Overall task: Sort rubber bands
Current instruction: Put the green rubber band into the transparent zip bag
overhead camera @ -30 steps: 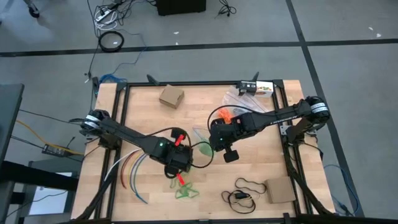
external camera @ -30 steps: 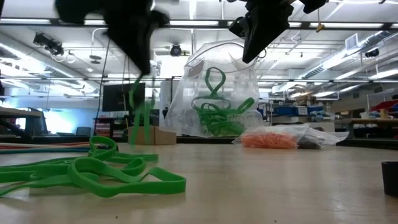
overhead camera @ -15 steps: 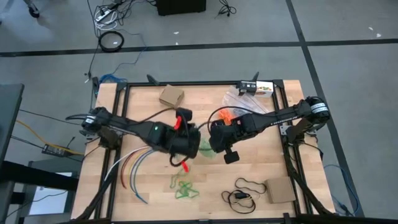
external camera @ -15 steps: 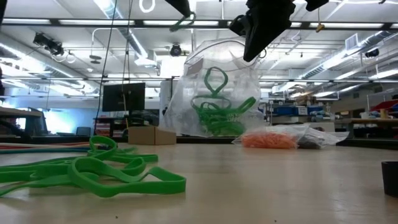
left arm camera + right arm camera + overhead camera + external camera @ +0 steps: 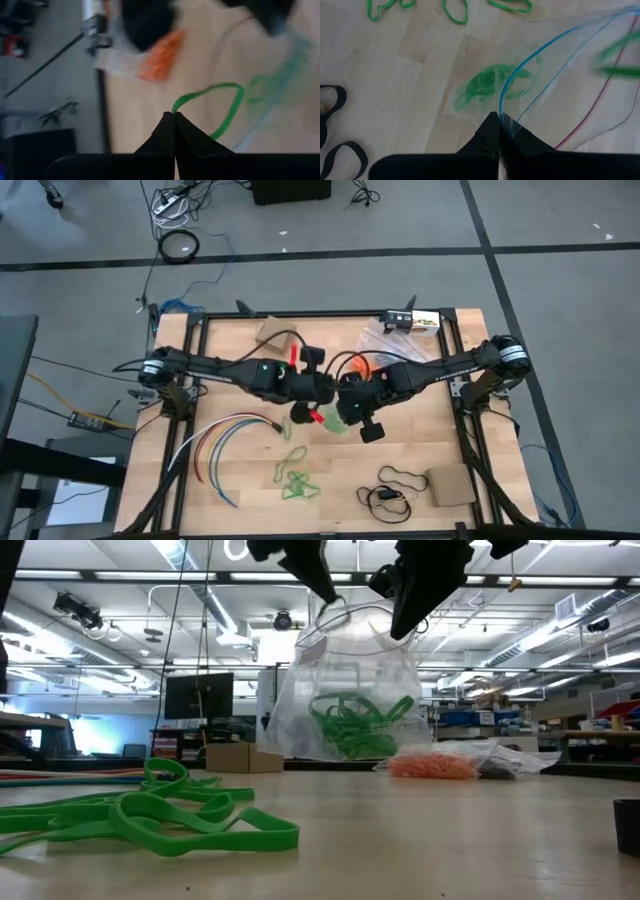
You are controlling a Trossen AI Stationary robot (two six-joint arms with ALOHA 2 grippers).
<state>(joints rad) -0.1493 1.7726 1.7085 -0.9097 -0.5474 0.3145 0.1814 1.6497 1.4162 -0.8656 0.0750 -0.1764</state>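
A clear zip bag [image 5: 345,690] with green rubber bands [image 5: 487,85] inside hangs from my right gripper [image 5: 340,413], which is shut on it over the table's middle. My left gripper [image 5: 174,116] is shut on one green rubber band [image 5: 220,97] and hovers beside the bag's mouth [image 5: 330,615]. A loose heap of green bands [image 5: 295,480] lies flat near the front edge. Orange bands [image 5: 362,365] lie in a clear bag at the far side, and dark bands [image 5: 386,498] lie at the front right. My left gripper pinches the green band at one spot of its loop [image 5: 176,109] between its two fingertips. The fingers slant down from the table's left. The band hangs clear of the table as an open loop. My right gripper pinches the bag's top rim by the blue zip line [image 5: 502,111] between its two fingers, coming steeply from above. The bag hangs below the fingers with its mouth agape, and its bottom [image 5: 340,758] is clear of the table.
A cardboard box [image 5: 275,335] stands at the far side and another [image 5: 450,488] at the front right. Coloured cables [image 5: 215,445] curve along the front left. A thin black cord loop [image 5: 402,475] lies by the dark bands.
My left gripper, shut throughout, has risen from above the green heap and swung toward the table's far right to the bag's mouth, carrying one green band lifted clear. The heap has stayed on the table.
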